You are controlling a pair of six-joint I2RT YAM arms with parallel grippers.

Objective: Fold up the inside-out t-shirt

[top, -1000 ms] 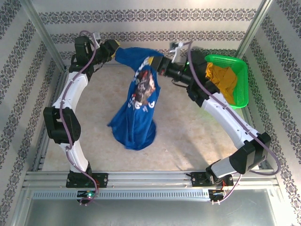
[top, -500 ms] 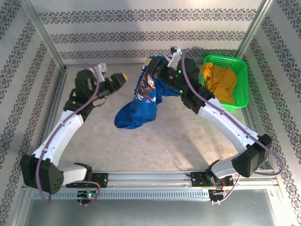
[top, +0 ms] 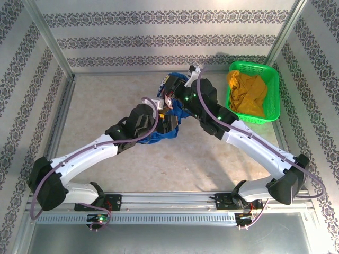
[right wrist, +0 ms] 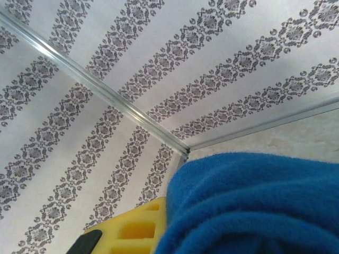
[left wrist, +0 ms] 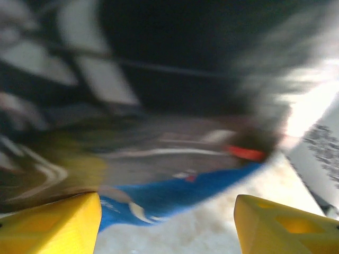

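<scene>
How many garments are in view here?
2. The blue t-shirt is bunched up near the middle of the table; the mustard-yellow garment lies in the green basket at the far right. More could be hidden under it.

No legible text, brand, number or sign anywhere. Royal-blue cotton t-shirt [top: 165, 135], centre of top frame: whitish-and-red print patch, crumpled, too small to read. Left wrist view, lower middle: motion blur, pale marks on blue cloth, no characters resolvable. White wallpaper walls [top: 159, 42]: repeating dark ornament stripes, pattern only, no lettering.
</scene>
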